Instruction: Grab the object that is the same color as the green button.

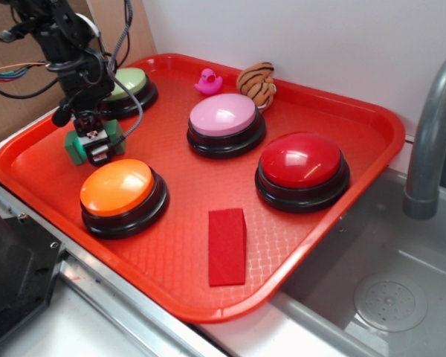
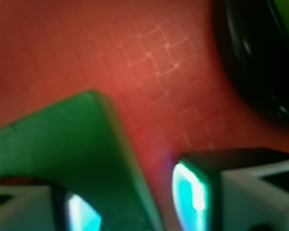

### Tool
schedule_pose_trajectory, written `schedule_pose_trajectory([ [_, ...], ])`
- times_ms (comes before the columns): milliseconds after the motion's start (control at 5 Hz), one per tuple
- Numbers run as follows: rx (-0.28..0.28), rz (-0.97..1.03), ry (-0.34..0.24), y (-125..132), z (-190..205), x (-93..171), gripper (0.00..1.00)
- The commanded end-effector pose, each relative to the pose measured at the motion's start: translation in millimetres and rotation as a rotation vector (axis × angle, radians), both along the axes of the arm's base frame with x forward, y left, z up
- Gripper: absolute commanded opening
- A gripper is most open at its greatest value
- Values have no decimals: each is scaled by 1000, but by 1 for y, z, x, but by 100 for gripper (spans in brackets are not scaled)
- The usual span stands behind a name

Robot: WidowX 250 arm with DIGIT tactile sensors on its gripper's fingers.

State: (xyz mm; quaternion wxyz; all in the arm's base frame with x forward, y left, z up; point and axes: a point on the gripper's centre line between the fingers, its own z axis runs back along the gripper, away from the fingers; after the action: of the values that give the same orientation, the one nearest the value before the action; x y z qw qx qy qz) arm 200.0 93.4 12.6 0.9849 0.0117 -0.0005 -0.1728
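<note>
The dark green block (image 1: 75, 149) sits on the red tray (image 1: 334, 111) at its left side, between the green button (image 1: 128, 80) and the orange button (image 1: 117, 187). My gripper (image 1: 97, 146) is lowered over the block, its fingers on either side. In the wrist view the block (image 2: 72, 139) fills the lower left, between the fingers of my gripper (image 2: 137, 204). The left pad (image 2: 84, 211) is against it. A strip of red tray shows between the block and the right pad (image 2: 190, 192). The jaws are open. The button's black base (image 2: 253, 62) is at the upper right.
A pink button (image 1: 224, 115), a red button (image 1: 302, 160) and a red wedge block (image 1: 227, 245) lie on the tray. A pink duck (image 1: 207, 81) and a striped tiger toy (image 1: 257, 84) are at the back rim. A sink with a grey faucet (image 1: 431, 134) is at the right.
</note>
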Motion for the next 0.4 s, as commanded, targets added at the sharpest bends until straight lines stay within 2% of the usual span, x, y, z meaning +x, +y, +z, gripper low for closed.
schedule_pose_trajectory([
  [0, 170, 188, 56, -5, 88, -18, 0],
  [200, 233, 326, 69, -28, 137, -23, 0],
])
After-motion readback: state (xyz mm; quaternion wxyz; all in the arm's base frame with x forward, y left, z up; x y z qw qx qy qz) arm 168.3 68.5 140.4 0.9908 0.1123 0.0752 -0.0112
